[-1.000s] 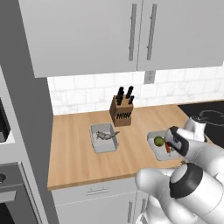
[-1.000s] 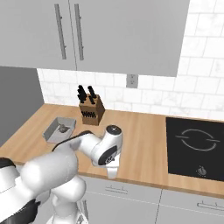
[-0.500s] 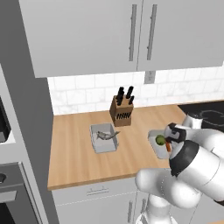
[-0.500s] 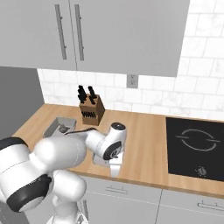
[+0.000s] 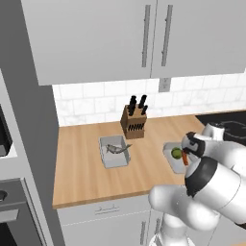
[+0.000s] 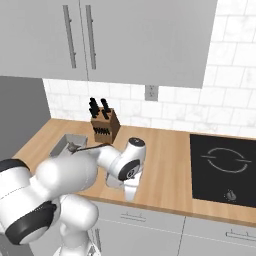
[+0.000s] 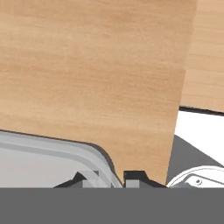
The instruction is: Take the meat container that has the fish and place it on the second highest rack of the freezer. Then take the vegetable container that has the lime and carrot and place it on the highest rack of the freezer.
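Now the gripper (image 7: 111, 178) pinches the vegetable container's (image 7: 65, 151) rim — jaws closed (lime (image 5: 176, 153) inside).

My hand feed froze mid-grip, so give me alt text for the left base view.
The white arm's gripper is shut on the rim of the pale grey vegetable tray holding a green lime and an orange carrot. To its left on the wooden counter sits the grey fish tray, near a knife block.

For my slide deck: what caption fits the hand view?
Fingers shut on the rim of the grey vegetable container at its corner, over the wooden counter.
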